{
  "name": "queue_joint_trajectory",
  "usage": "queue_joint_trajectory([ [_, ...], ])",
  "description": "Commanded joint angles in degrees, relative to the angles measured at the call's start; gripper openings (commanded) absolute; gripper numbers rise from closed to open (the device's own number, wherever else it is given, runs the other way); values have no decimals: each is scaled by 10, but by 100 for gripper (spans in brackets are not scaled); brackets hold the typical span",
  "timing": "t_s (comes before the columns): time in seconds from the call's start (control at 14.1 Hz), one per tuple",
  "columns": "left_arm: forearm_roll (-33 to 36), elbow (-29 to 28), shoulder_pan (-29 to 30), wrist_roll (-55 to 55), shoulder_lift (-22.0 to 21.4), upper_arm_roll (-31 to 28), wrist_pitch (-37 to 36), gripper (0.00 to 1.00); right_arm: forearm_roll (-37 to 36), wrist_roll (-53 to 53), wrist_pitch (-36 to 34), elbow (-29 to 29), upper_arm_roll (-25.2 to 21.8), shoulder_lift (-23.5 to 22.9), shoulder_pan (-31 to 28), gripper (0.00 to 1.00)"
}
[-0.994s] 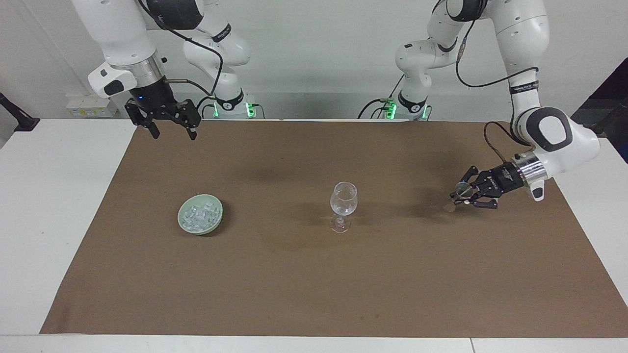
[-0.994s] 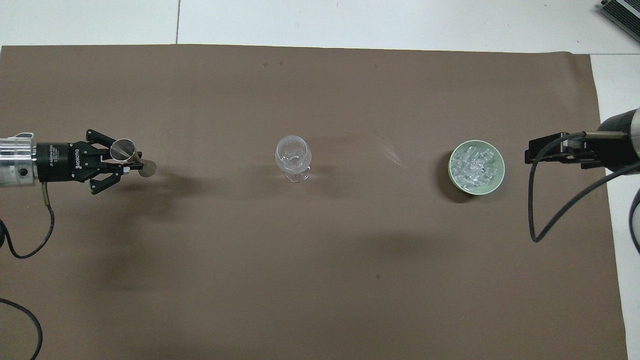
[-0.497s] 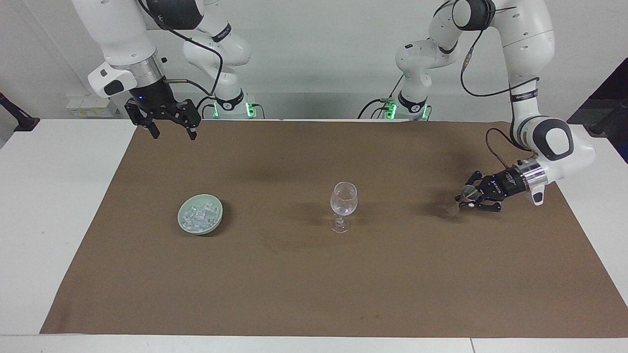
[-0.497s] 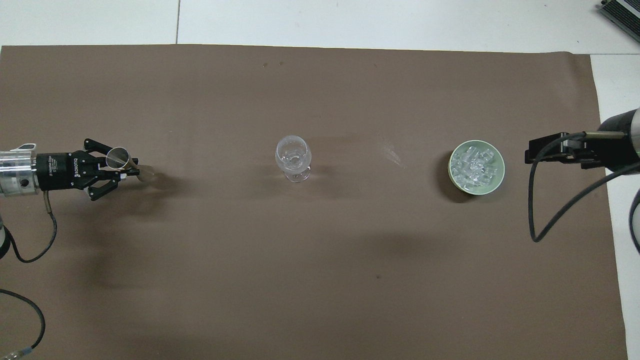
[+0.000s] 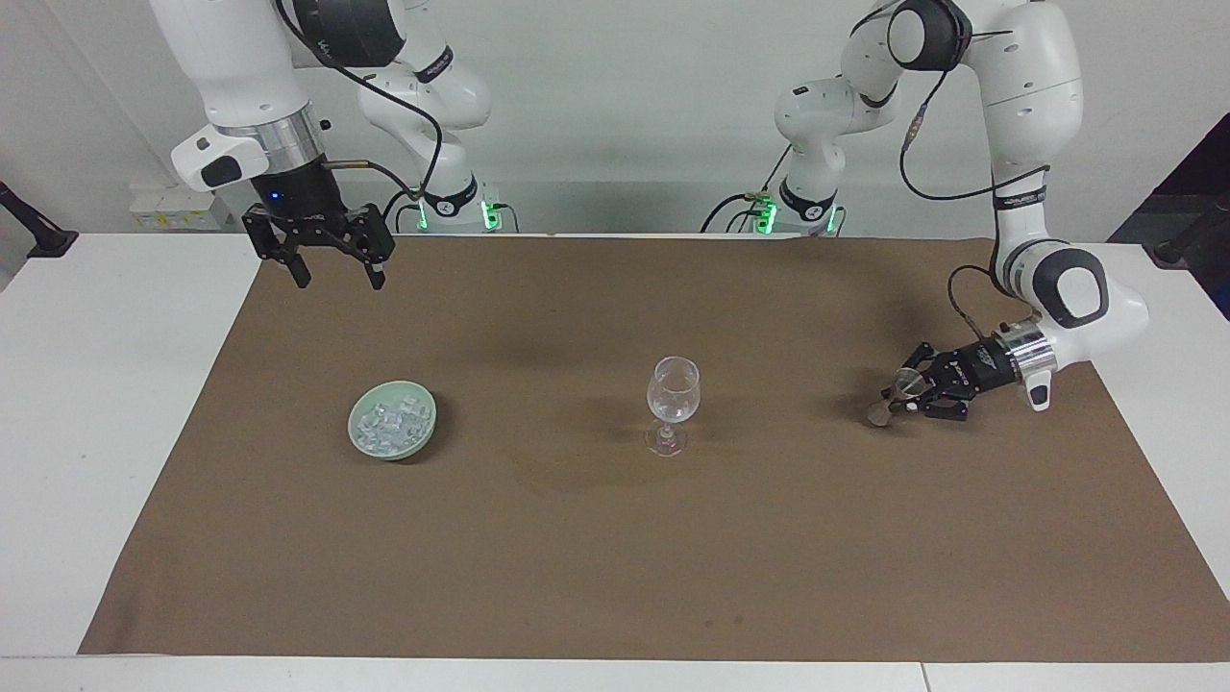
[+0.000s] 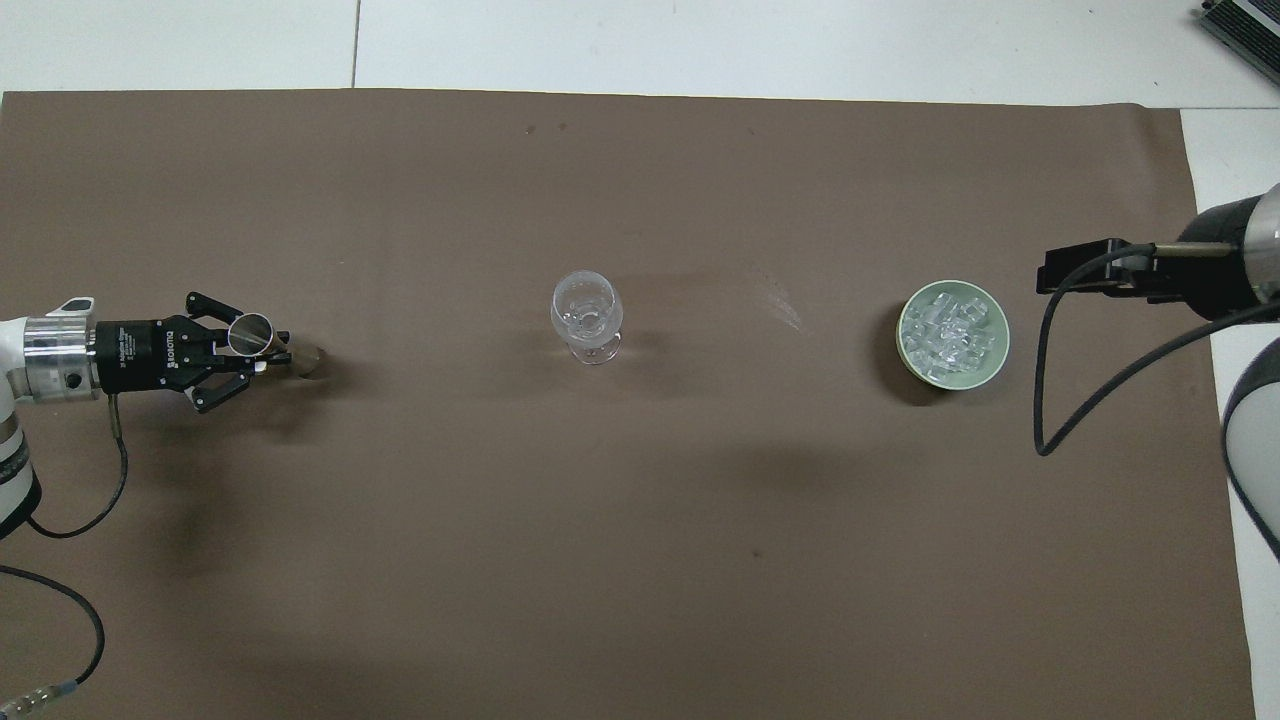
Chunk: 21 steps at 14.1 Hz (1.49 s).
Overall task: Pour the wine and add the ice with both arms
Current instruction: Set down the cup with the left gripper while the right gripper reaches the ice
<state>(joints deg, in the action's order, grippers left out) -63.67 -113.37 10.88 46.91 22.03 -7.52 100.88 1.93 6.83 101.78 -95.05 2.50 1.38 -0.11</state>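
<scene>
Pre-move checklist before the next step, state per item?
1. Left claw shut on the small metal cup, low over the brown mat toward the left arm's end: ok.
2. Small metal cup set down and released: not ok; whether its foot touches the mat, cannot tell.
3. Wine glass upright mid-mat, apart from both claws: ok.
4. Wine in the wine glass: cannot tell.
5. Ice heaped in the green bowl; none visible in the wine glass: ok.
6. Right claw open, empty, raised over the mat's right-hand side, not yet over the green bowl: ok.
</scene>
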Motion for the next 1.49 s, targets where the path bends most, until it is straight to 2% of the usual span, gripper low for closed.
queue_joint_trajectory([
  [0.0, -14, -14, -2, -21, -1, -5, 12, 0, 4, -33, 79, -74, 0, -4, -6, 100],
  [0.21, -14, -18, -2, -22, -1, -5, 19, 0, 3, -63, 150, -109, 0, -44, -16, 100],
  [0.28, -14, -19, -2, -23, -1, -5, 20, 10, 0, -64, 181, -117, -1, -58, -16, 100],
  [0.36, -14, -20, -3, -23, -1, -5, 20, 25, -1, -67, 209, -127, 0, -68, -16, 100],
  [0.43, -14, -20, -3, -23, -1, -5, 20, 33, -1, -67, 232, -140, 0, -73, -16, 100],
  [0.5, -14, -20, -3, -23, -1, -5, 24, 45, -1, -67, 250, -156, -1, -74, -16, 100],
  [0.64, -14, -19, -3, -23, -1, -5, 24, 58, -3, -72, 304, -188, -1, -83, -23, 100],
  [0.71, -14, -19, -3, -22, -1, -5, 24, 81, -3, -81, 313, -190, -1, -85, -25, 100],
  [0.85, -13, -18, -3, -22, 0, -5, 24, 99, -3, -84, 315, -203, -1, -82, -36, 100],
  [1.07, 6, -13, -2, -40, 0, -8, 15, 100, -3, -80, 364, -234, 0, -96, -32, 100],
  [1.42, 149, 53, -7, -83, -16, -21, 20, 100, -3, -80, 413, -264, 0, -110, -22, 91],
])
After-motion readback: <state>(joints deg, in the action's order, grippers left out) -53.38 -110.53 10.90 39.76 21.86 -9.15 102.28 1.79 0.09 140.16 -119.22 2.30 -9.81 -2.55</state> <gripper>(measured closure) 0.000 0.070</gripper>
